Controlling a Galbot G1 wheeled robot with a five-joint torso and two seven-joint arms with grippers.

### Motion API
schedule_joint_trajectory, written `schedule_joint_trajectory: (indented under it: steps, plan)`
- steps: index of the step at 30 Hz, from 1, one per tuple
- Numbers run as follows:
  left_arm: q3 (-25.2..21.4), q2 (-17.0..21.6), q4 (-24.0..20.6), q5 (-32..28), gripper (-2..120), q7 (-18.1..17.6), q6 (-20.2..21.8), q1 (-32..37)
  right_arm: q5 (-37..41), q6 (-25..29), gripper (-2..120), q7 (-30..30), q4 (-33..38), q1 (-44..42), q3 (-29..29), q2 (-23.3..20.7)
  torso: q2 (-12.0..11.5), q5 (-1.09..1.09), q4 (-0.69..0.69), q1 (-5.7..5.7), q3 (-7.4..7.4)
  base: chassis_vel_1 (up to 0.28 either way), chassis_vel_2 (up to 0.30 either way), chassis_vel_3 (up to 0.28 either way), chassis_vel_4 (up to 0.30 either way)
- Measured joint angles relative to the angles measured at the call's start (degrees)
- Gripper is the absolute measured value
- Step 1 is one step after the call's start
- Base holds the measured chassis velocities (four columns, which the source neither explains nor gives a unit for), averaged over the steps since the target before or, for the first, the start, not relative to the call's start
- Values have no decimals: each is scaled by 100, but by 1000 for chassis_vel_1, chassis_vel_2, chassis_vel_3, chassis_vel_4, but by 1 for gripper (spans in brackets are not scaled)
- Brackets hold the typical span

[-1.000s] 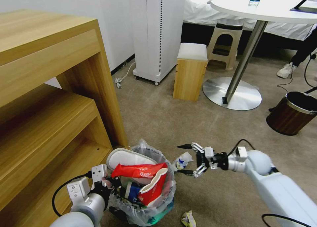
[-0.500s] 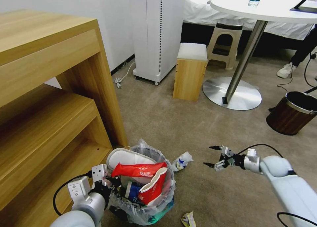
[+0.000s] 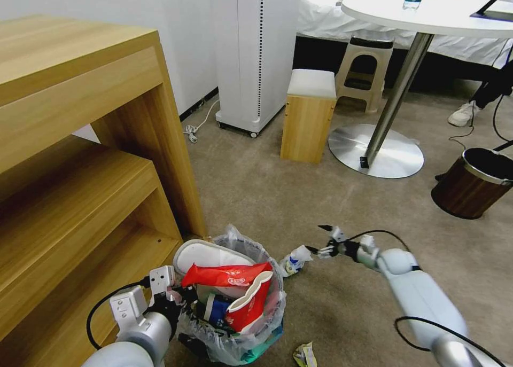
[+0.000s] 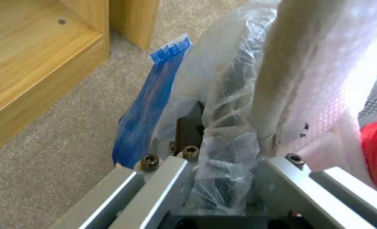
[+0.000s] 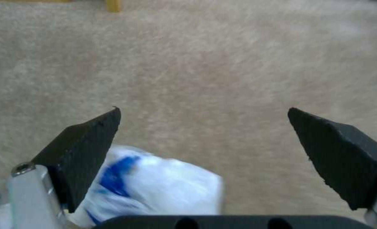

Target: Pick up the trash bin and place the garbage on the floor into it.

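Observation:
The trash bin (image 3: 240, 332), lined with crinkly clear plastic, stands on the beige floor (image 3: 278, 196) beside the shelf. It holds a white slipper (image 3: 206, 255), a red wrapper (image 3: 224, 275), a red-white cup (image 3: 248, 303) and a blue cup (image 3: 216, 309). My left gripper (image 3: 179, 297) is shut on the bin's rim; in the left wrist view its fingers (image 4: 163, 178) pinch the bag-covered rim (image 4: 226, 133). My right gripper (image 3: 319, 240) is open and low over the carpet, just right of a crumpled white-blue piece of garbage (image 3: 293, 261). That piece (image 5: 154, 187) lies by one finger (image 5: 82, 149).
A yellowish wrapper (image 3: 304, 353) lies on the carpet in front of the bin. The wooden shelf unit (image 3: 80, 169) fills the left. Farther off are a wooden stool (image 3: 309, 116), the round table's base (image 3: 374, 150) and a brown wood-grain bin (image 3: 473, 182).
My right arm swung out to the right, then came back left and farther out, to the crumpled white-blue piece, still open. The left gripper and the bin stayed still.

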Motion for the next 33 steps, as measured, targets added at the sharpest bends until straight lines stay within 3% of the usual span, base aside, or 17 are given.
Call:
schedule_joint_trajectory:
  steps: [8,17,21,27,33]
  plan:
    - [-2,27,0,-24,1,6,0,-20,-139,-351,95,6,-200,26,-84,261,0,1,0,0,0,0,0,0,0]
    - [8,26,0,-45,1,11,0,-24,-523,-634,96,-27,-244,-79,-11,146,0,1,-1,0,0,0,0,0,0]
    - [22,22,0,-41,1,14,0,-8,-564,-662,96,287,-330,-63,24,120,0,2,-1,0,0,0,0,0,0]
    - [22,22,-14,-30,1,15,0,17,-560,-825,84,698,-330,-47,12,142,0,2,-1,0,-1,0,0,0,0]
    - [-4,32,-34,-29,1,15,1,24,-676,-885,59,602,-308,-45,6,125,0,2,0,0,-1,0,0,0,0]
